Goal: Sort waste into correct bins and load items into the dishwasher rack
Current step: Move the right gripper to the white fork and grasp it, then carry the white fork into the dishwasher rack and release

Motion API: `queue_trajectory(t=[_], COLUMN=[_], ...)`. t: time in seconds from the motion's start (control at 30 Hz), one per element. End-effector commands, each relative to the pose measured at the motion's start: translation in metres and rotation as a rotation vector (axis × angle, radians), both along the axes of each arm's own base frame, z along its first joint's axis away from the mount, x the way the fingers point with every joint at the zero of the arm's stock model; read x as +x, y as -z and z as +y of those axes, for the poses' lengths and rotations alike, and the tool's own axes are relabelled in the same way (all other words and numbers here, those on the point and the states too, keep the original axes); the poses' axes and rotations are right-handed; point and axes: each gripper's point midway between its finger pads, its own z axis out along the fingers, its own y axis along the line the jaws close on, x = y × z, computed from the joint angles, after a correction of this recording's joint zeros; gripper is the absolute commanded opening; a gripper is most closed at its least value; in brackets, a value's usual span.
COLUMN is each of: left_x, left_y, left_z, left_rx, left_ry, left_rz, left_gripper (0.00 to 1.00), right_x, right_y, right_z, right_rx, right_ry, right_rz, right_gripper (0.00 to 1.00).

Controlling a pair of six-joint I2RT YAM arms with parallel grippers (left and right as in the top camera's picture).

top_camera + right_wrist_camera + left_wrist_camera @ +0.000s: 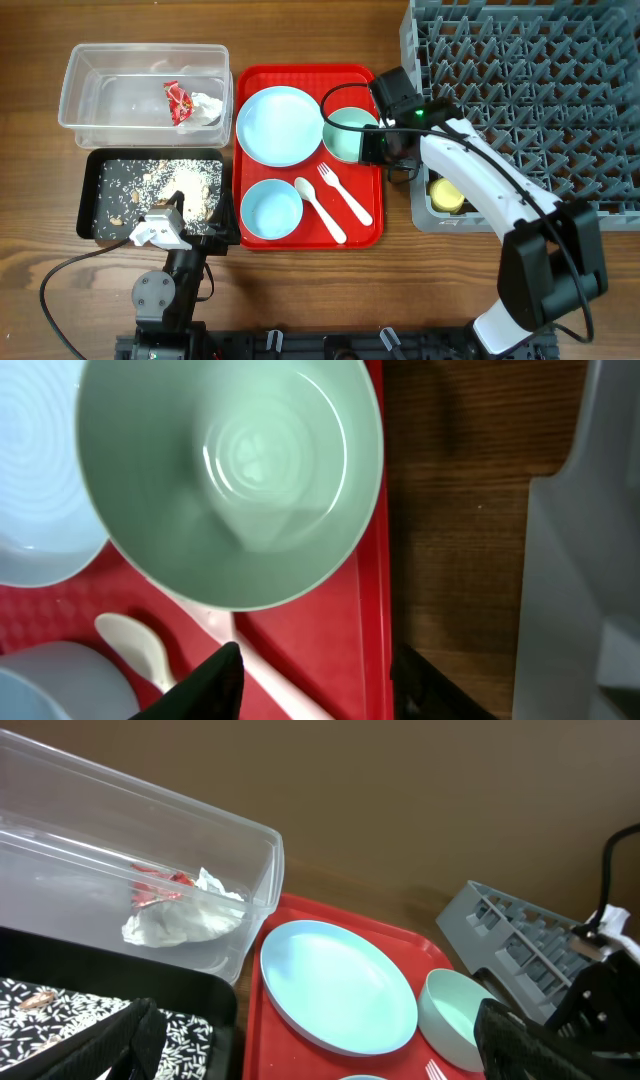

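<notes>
The crumpled red wrapper [178, 102] with white paper lies in the clear tub [90, 60]. Beige food scraps [182, 186] lie in the black tray [88, 200]. On the red serving tray [368, 228] sit the pale blue plate [280, 125], green bowl [345, 135], blue bowl [272, 210], fork [345, 193] and spoon [318, 208]. The yellow cup [446, 195] is in the grey rack [520, 80]. My right gripper [315, 685] is open at the near right side of the green bowl [230, 470], straddling the red tray's right edge. My left gripper [165, 222] is open and empty over the black tray's near right corner.
The rack's near left corner [570, 580] stands close to the right of my right gripper, with a strip of bare wood between it and the red tray [330, 620]. The tub and black tray sit left of the red tray.
</notes>
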Motion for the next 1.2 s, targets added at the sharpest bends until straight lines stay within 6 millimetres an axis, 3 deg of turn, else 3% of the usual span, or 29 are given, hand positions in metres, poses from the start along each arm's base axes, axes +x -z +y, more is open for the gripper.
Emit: queue_trajectory(t=[0.0, 0.17, 0.27, 0.47, 0.67, 0.83, 1.03, 1.17], left_x=[0.0, 0.0, 0.0, 0.0, 0.0, 0.0, 0.0, 0.0], left_y=[0.002, 0.002, 0.002, 0.002, 0.002, 0.002, 0.002, 0.002], left_z=[0.001, 0.001, 0.001, 0.001, 0.001, 0.001, 0.001, 0.001], left_rx=[0.019, 0.019, 0.019, 0.019, 0.019, 0.019, 0.019, 0.019], left_ry=[0.0, 0.0, 0.0, 0.0, 0.0, 0.0, 0.0, 0.0], left_rz=[-0.001, -0.001, -0.001, -0.001, -0.001, -0.001, -0.001, -0.001], left_gripper=[1.0, 1.0, 1.0, 1.0, 1.0, 1.0, 1.0, 1.0], right_x=[-0.013, -0.059, -0.072, -0.069, -0.064, -0.067, -0.067, -0.073], right_y=[0.008, 0.022, 0.036, 0.056, 0.072, 0.076, 0.079, 0.092], right_z=[0.014, 0.03, 0.035, 0.047, 0.04, 0.038, 0.032, 0.026], right_rx=[0.015, -0.041, -0.091, -0.1, -0.13, -0.138, -0.174, -0.2], right_ry=[-0.145, -0.367, -0.413, -0.471, -0.478, -0.509, -0.502, -0.519], right_rz=[0.034, 0.116, 0.113, 0.02, -0.038, -0.038, -0.029, 0.018], right_gripper=[0.46, 0.46, 0.46, 0.45, 0.45, 0.36, 0.36, 0.34])
